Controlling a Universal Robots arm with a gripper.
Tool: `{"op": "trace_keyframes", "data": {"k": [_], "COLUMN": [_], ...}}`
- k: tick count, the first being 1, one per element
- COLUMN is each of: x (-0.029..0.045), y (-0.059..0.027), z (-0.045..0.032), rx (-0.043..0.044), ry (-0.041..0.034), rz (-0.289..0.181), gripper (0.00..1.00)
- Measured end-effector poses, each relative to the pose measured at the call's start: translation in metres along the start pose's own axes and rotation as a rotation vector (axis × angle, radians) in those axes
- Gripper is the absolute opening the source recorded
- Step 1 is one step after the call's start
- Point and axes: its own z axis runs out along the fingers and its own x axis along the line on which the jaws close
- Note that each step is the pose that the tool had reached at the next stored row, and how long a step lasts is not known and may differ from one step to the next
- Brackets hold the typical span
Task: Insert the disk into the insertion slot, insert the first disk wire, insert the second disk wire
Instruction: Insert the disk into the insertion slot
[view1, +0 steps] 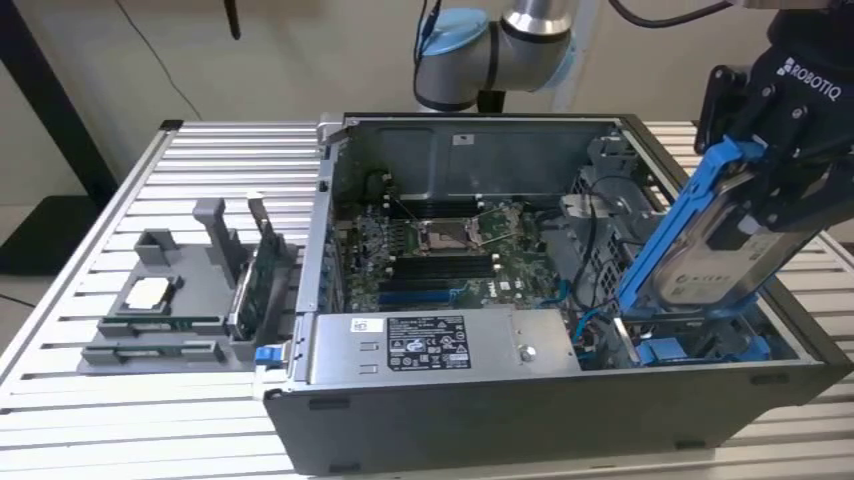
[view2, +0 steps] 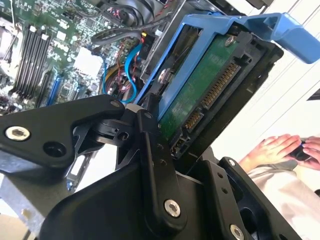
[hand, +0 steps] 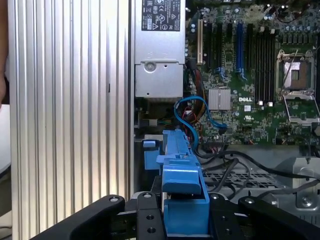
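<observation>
Currently the gripper (view1: 763, 180) has its fingers pinched on the upper end of the disk (view1: 718, 262), clamping the blue carrier frame. The disk hangs steeply tilted. Its lower end is down inside the computer case (view1: 534, 425), at the case's near corner on the exterior view's right, right at the insertion slot (view1: 694, 348) with its blue rails. I judge step 1 to be in hand but unfinished, since the disk does not lie flat in the bay. In the second wrist view the disk's connector (view2: 220, 89) is bare, and a blue cable (hand: 192, 112) loops loose just beside the bay, so I reckon both wire insertions are left. Farther in lies the motherboard (view1: 454, 240), untouched.
</observation>
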Motion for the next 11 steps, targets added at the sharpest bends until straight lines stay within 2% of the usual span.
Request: {"op": "trace_keyframes", "data": {"k": [11], "x": [0.0], "y": [-0.0004], "z": [0.0057], "rx": [0.0], "ry": [0.0], "rz": [0.0], "gripper": [0.33]}}
